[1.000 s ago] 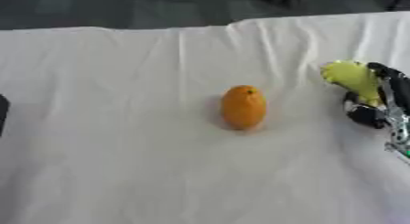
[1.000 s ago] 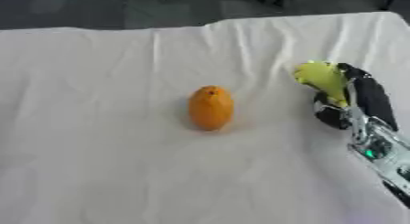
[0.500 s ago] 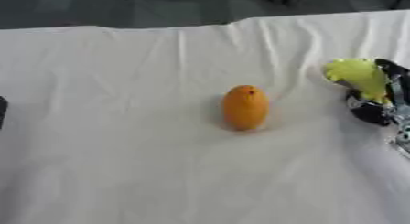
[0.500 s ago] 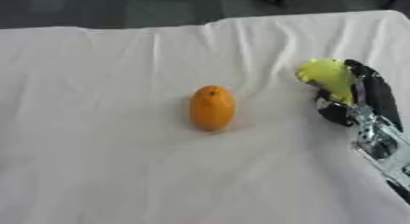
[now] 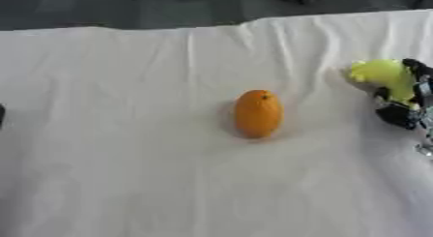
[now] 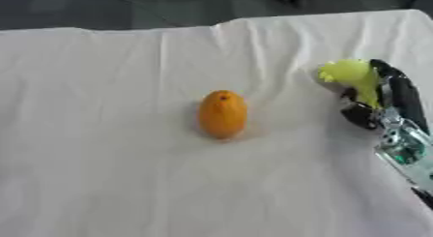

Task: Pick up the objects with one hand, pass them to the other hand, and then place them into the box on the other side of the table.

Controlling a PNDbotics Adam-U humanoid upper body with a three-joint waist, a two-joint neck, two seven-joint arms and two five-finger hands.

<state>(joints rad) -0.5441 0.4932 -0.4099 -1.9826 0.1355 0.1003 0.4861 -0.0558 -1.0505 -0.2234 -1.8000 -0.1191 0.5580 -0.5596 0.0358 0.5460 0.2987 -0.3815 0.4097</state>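
Fingers of the right hand [image 6: 382, 99] curl around a yellow-green object [image 6: 348, 73] well right of the orange fruit [image 6: 223, 113], so the pickup looks underway; next comes passing it leftward to the unseen left hand.

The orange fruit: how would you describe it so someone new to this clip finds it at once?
Look at the white tablecloth that covers the table. Near its middle, alone, sits the orange fruit, a round thing with a dark dot on top. The only other fruit-like thing is a yellow-green object, held in the right hand at the right edge.
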